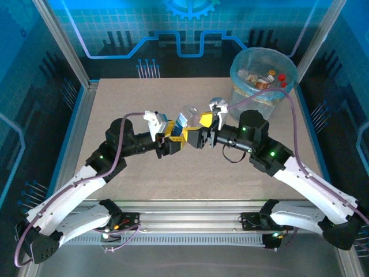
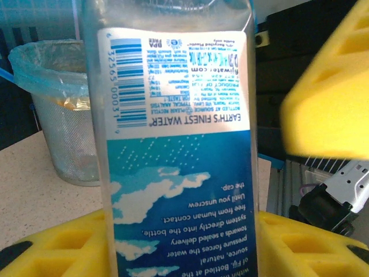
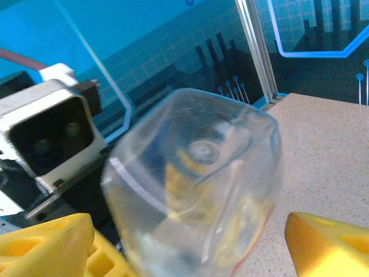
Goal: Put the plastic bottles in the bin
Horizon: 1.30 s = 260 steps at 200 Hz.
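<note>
- Blue circuit-pattern panels wall in the speckled beige desk (image 1: 127, 98), and both arms reach in to meet at its middle.
- Left gripper (image 2: 179, 248) is clamped on a bottle (image 2: 179, 144): yellow fingers (image 2: 57, 242) press its sides low down.
- That bottle is clear with a blue-and-white water label. Its print reads upside down in the left wrist view.
- It's held up off the desk, between the two grippers.
- Right gripper (image 3: 190, 242) stands wide around the bottle's clear base end, with daylight between the right-hand finger (image 3: 328, 242) and the plastic, so it has no grip there.
- Bin (image 1: 235, 72) sits at the far right corner of the desk, well apart from the held bottle.
- It's lined with a light blue bag.
- Several bottles (image 1: 266, 78) lie inside it, red caps showing.
</note>
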Available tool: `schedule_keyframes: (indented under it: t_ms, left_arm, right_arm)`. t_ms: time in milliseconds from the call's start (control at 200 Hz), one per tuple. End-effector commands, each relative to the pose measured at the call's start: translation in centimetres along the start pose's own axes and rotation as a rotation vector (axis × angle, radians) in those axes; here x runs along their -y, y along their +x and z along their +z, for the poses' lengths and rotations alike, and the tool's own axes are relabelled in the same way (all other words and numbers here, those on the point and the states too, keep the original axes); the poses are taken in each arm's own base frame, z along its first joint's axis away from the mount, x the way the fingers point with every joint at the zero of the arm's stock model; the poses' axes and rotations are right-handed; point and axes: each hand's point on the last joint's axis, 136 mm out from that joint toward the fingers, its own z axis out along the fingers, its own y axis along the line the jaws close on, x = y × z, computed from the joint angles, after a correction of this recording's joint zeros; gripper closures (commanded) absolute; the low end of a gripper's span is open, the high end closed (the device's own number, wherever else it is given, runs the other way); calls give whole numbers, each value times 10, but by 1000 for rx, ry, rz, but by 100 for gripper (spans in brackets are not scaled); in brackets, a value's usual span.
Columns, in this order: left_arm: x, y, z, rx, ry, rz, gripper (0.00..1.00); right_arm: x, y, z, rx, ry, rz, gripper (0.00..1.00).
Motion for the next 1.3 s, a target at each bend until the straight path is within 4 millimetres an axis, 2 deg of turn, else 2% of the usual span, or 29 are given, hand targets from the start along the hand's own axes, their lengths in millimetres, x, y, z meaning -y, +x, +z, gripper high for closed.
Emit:
schedule_keyframes:
  t_ms: [0, 200, 320, 385, 465, 610, 705, 795, 965, 1045, 1181, 1296]
  left_arm:
    - [1, 0, 3, 9, -2, 43, 48]
    - [-7, 7, 9, -32, -44, 65, 48]
    - [-11, 9, 11, -41, -67, 76, 48]
    - [-15, 8, 11, -40, -89, 81, 45]
    - [-21, 6, 11, -37, -119, 91, 36]
    - [-25, 1, 9, -15, -149, 112, 16]
    - [-26, -4, 6, 7, -164, 122, 2]
    - [-27, -4, 4, 24, -178, 137, 1]
    - [-33, 5, 3, 1, -206, 152, 1]
    - [-36, 5, 2, -3, -227, 156, 1]
    - [-43, 7, 1, -11, -265, 169, 1]
    - [-47, 13, 1, -36, -282, 182, 1]
  right_arm:
    - [-9, -24, 3, 77, -8, 25, 14]
    - [6, -15, 19, 38, 56, 79, 21]
    - [20, -8, 19, 18, 125, 91, 34]
    - [26, -9, 17, 19, 145, 96, 41]
    - [31, -13, 13, 23, 161, 103, 45]
    - [43, -29, 2, 33, 204, 99, 49]
    - [54, -54, -14, 55, 286, 19, 50]
    - [69, -87, -38, 93, 424, -108, 49]
    - [122, -164, -97, 195, 835, -360, 50]
    - [156, -188, -115, 216, 996, -414, 50]
    - [223, -206, -135, 195, 1219, -391, 50]
    - [288, -199, -133, 156, 1362, -365, 49]
